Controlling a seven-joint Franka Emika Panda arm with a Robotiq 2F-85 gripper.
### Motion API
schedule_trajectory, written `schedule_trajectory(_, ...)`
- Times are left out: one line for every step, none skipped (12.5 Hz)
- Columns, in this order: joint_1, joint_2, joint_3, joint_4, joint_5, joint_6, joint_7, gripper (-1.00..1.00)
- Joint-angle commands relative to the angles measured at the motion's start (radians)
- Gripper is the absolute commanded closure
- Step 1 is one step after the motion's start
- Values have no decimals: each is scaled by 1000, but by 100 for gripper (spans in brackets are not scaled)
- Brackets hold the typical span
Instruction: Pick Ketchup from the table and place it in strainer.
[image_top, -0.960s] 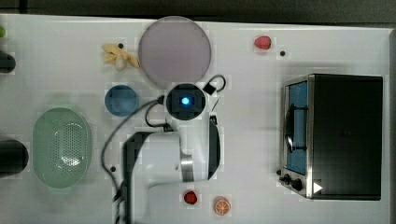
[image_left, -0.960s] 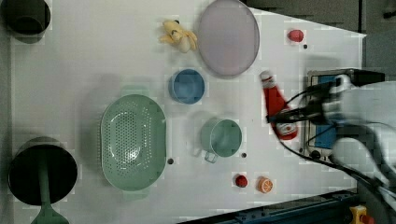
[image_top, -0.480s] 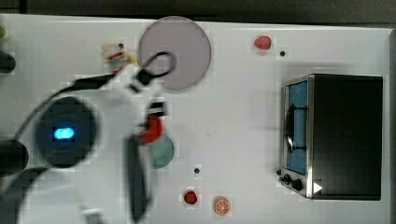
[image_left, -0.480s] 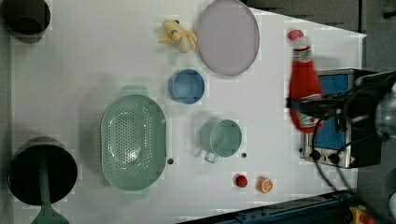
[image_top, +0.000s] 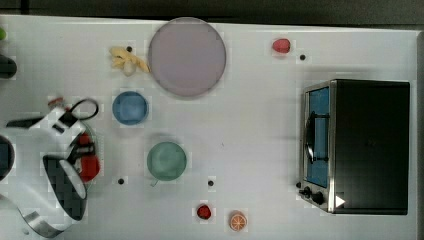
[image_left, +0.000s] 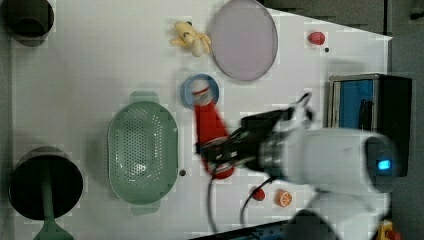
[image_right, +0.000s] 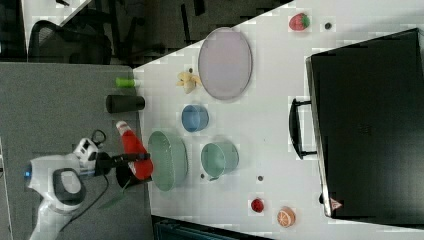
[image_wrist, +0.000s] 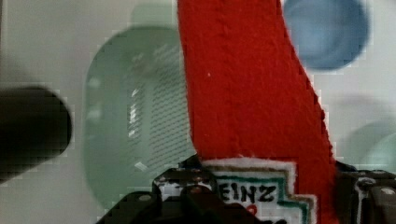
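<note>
Top view: looks straight down on the white table (image_top: 260, 125), its left end cut off. Left view: also overhead, slightly oblique and a bit closer. Right view: steeper oblique, farther back, taking in grey floor and chairs beyond the table. All three share the purple plate (image_top: 186, 56), blue bowl (image_left: 200, 90), green cup (image_right: 219, 158) and toaster oven (image_top: 367, 145). Wrist view: close, facing down past the held ketchup (image_wrist: 247, 88) onto the strainer (image_wrist: 135, 116).

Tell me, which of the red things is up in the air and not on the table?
The ketchup, the long red bottle gripped by the end effector. The strawberry and the tiny round red piece both lie on the table.
</note>
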Motion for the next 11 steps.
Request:
schedule_trajectory(12,75,41,18,-2,110,190,-25)
schedule_trajectory(27,116,50,18,-10,138,191,-25)
schedule_trajectory(44,157,52,17,-27,162,192,-25)
schedule_trajectory(59,197,50,17,-54,200,197,-25)
schedule_trajectory(69,235,47,16,-89,246,208,-25)
schedule_trajectory(78,269,47,14,-104,288,240,-25)
schedule_trajectory(85,298,47,13,-107,303,288,-25)
schedule_trajectory(89,319,46,13,-117,303,331,-25)
schedule_trajectory(91,330,46,13,-137,304,353,-33)
schedule_trajectory(92,331,42,11,-156,302,355,-53)
schedule_trajectory(93,331,35,4,-183,303,355,-75)
